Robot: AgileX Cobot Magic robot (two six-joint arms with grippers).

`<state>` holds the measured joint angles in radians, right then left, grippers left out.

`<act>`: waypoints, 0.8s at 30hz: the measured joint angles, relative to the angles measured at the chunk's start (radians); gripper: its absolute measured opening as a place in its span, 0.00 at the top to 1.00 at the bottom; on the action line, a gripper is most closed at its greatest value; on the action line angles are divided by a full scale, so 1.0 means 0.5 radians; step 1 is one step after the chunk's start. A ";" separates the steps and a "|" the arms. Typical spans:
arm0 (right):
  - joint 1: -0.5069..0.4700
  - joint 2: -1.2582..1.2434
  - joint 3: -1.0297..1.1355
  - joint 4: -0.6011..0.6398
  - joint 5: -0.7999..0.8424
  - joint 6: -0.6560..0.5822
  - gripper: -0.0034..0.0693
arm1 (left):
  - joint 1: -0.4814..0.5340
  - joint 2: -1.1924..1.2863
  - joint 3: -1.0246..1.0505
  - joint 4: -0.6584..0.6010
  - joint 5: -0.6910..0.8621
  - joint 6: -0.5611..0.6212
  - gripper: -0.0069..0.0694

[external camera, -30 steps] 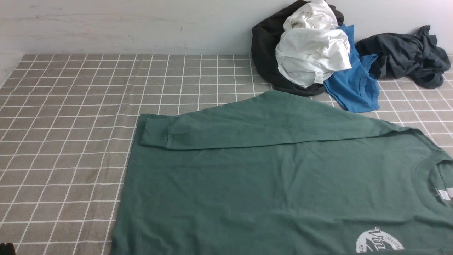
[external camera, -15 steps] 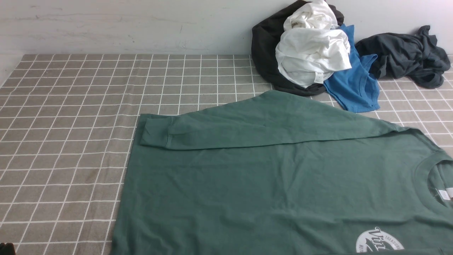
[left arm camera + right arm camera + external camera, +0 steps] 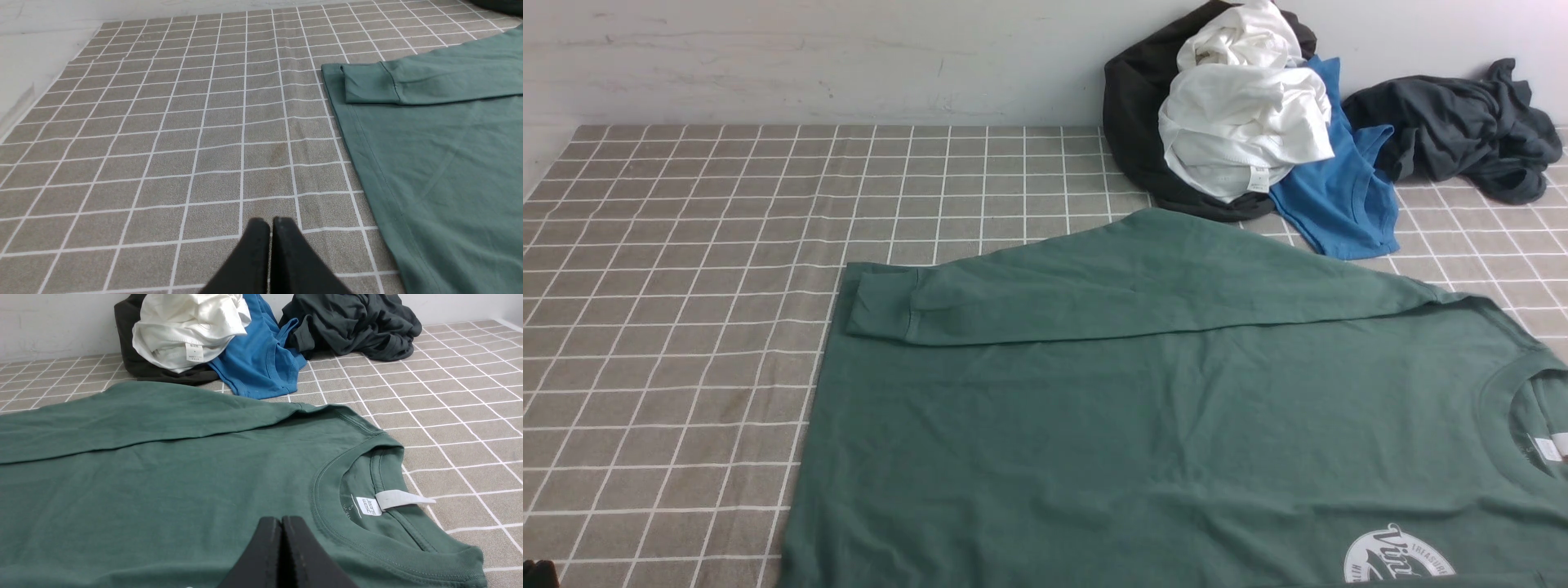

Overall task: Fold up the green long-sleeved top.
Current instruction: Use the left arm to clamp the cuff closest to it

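Note:
The green long-sleeved top (image 3: pixel 1143 425) lies flat on the checked cloth, its crew neck (image 3: pixel 1515 408) at the right and its hem at the left. One sleeve (image 3: pixel 1045 294) is folded across the body, with its cuff (image 3: pixel 878 306) near the hem. A white round logo (image 3: pixel 1401 555) shows at the lower edge. My left gripper (image 3: pixel 271 222) is shut and empty over bare cloth beside the hem (image 3: pixel 367 163). The right gripper (image 3: pixel 282 520) is shut and empty above the top's chest (image 3: pixel 163 486), close to the collar (image 3: pixel 367 486). In the front view only the tip of the left gripper shows, at the bottom-left corner.
A heap of clothes lies against the back wall: a black garment (image 3: pixel 1131 114), a white one (image 3: pixel 1241 122) and a bright blue T-shirt (image 3: pixel 1339 188). A dark grey garment (image 3: pixel 1454 126) sits at the far right. The grey checked cloth (image 3: pixel 686 286) covers the table.

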<state>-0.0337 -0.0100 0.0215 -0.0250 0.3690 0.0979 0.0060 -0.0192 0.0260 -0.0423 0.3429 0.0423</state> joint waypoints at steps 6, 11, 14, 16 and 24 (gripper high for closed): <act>0.000 0.000 0.000 0.000 0.000 0.000 0.97 | 0.000 0.000 0.000 0.000 0.000 0.000 0.92; 0.000 0.000 0.000 0.000 0.000 0.000 0.97 | 0.000 0.000 0.000 0.000 0.000 0.000 0.92; 0.000 0.000 0.000 0.002 0.000 0.000 0.97 | 0.000 0.000 0.000 0.006 0.000 0.000 0.92; 0.000 0.000 0.000 0.002 0.000 0.000 0.97 | 0.000 0.000 0.000 -0.001 0.000 -0.008 0.92; 0.000 0.000 0.000 0.436 0.000 0.086 0.97 | 0.000 0.000 0.002 -0.713 -0.030 -0.415 0.92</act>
<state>-0.0337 -0.0100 0.0215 0.1929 0.3690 0.1407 0.0060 -0.0192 0.0270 -0.3989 0.3281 -0.1653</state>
